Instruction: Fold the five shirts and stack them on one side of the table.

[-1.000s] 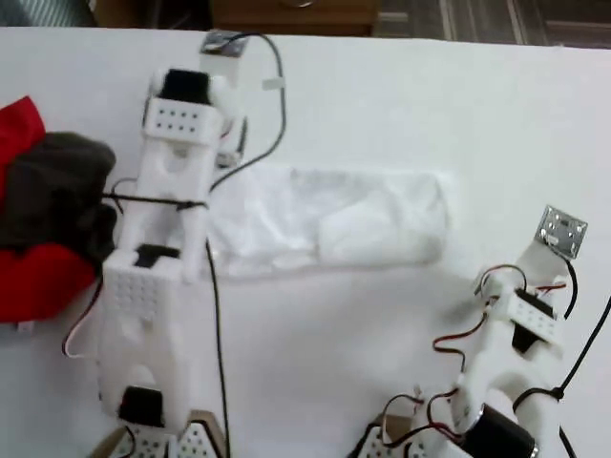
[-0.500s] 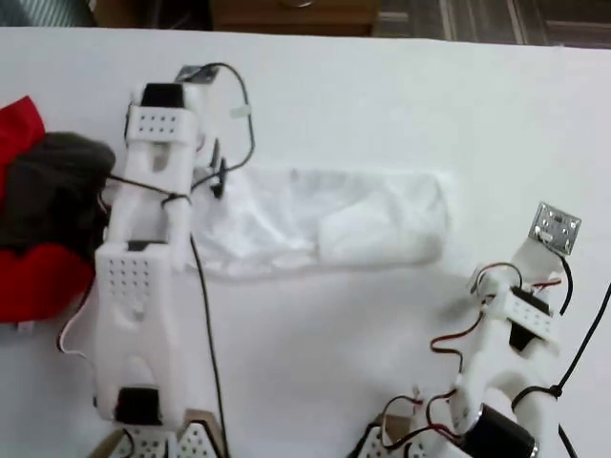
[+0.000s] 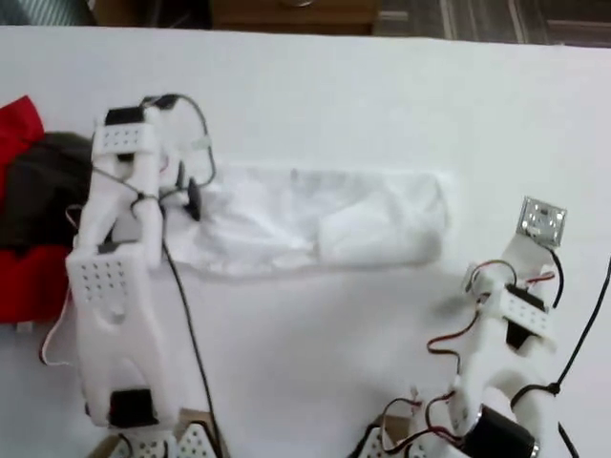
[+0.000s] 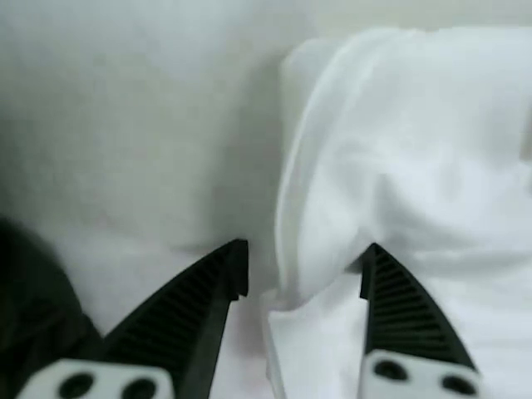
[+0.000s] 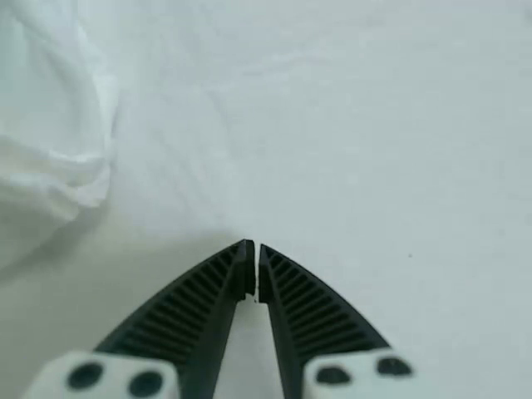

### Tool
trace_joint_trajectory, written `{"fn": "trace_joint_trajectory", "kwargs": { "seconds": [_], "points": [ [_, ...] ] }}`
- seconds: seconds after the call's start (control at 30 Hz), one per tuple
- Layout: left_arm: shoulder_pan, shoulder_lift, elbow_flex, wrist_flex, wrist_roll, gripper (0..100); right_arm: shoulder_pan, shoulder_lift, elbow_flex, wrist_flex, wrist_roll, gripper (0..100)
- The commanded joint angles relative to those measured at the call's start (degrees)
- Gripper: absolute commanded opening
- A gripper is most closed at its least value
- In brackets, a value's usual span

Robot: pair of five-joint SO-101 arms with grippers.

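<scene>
Centrally placed shirt: I see the white shirt (image 3: pixel 325 224) lying as a long band across the middle of the table (image 3: pixel 382 95), with a thicker doubled part toward its right end.
Left arm: I find the left arm (image 3: pixel 115 286) stretched up the table's left side, between the white shirt and the pile at the table edge.
Left gripper: the left gripper (image 4: pixel 303 266) stands wide apart at the shirt's left end; in my left wrist view one finger (image 4: pixel 399 307) lies over the white cloth (image 4: pixel 399 166) and the other (image 4: pixel 199 291) over bare table just beside the hem.
Right arm: I see the right arm (image 3: pixel 506 324) at the table's near right corner, apart from the shirt.
Right gripper: the right gripper (image 5: pixel 253 253) is closed tip to tip on nothing, over bare table; the shirt's rumpled right end (image 5: pixel 41 125) lies near it, not touching.
Pile at left edge: a dark grey garment (image 3: pixel 38 205) rests on a red garment (image 3: pixel 19 286), both bunched and unfolded, just beside the left arm.
Contact: I cannot tell whether the left fingers touch the cloth or hover above it.
</scene>
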Motion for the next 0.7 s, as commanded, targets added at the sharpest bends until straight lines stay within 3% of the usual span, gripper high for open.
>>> {"fn": "trace_joint_trajectory", "kwargs": {
  "seconds": [0.0, 0.37, 0.67],
  "points": [
    [1.05, -0.79, 3.38, -4.13, -0.18, 24, -0.57, -1.8, -0.18, -0.75, 0.53, 2.4],
    [10.2, -0.79, 4.26, -0.88, 2.99, 24, -0.66, -1.8, -0.18, -0.48, 0.7, 2.4],
    [11.43, 1.85, 1.8, 1.76, 2.81, 23, -0.66, -1.8, -0.18, -0.48, 0.7, 2.4]
  ]
}}
